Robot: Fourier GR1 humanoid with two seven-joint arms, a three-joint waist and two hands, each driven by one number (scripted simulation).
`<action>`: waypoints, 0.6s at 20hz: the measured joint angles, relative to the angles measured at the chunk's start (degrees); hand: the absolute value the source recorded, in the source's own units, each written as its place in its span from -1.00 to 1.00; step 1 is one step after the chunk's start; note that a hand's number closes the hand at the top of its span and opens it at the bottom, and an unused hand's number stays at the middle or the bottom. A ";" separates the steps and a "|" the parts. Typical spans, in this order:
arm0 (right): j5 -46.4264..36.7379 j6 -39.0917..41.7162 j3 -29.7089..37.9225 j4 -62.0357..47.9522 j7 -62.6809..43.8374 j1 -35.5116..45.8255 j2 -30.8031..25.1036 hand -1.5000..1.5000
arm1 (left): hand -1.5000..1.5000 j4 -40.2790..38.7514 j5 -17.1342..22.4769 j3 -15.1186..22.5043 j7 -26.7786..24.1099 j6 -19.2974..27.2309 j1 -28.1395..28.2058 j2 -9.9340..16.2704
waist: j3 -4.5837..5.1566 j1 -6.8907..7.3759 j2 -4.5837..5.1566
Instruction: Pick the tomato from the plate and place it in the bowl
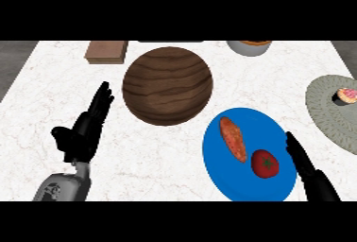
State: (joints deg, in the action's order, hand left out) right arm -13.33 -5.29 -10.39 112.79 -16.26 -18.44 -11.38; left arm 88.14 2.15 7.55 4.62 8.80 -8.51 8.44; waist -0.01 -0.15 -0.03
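Observation:
A red tomato (pixel 265 163) lies on the blue plate (pixel 251 123) at the lower right, beside an orange-brown elongated food item (pixel 233 139). The brown wooden bowl (pixel 167 85) sits at the middle of the counter, up and left of the plate. My right hand (pixel 305 165) is open with straight fingers, just right of the tomato over the plate's right rim, not touching it as far as I can see. My left hand (pixel 85 127) is open, fingers up, resting left of the bowl.
A grey round mat or plate (pixel 327 111) with a small pink-topped item (pixel 346 96) lies at the right edge. A brown block (pixel 106 51) stands at the back left and a pale cup (pixel 250 46) at the back right.

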 measured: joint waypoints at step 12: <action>-7.22 -2.30 0.78 -9.60 2.50 2.41 2.29 -1.00 | 0.00 0.26 -1.56 -1.73 -0.08 -1.75 0.62 -1.72 | 0.01 0.09 0.00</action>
State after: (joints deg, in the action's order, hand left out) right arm -20.55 -7.59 -9.61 103.20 -13.77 -16.03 -9.08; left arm 88.40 0.59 5.82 4.54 7.05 -7.89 6.72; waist 0.00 -0.06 -0.02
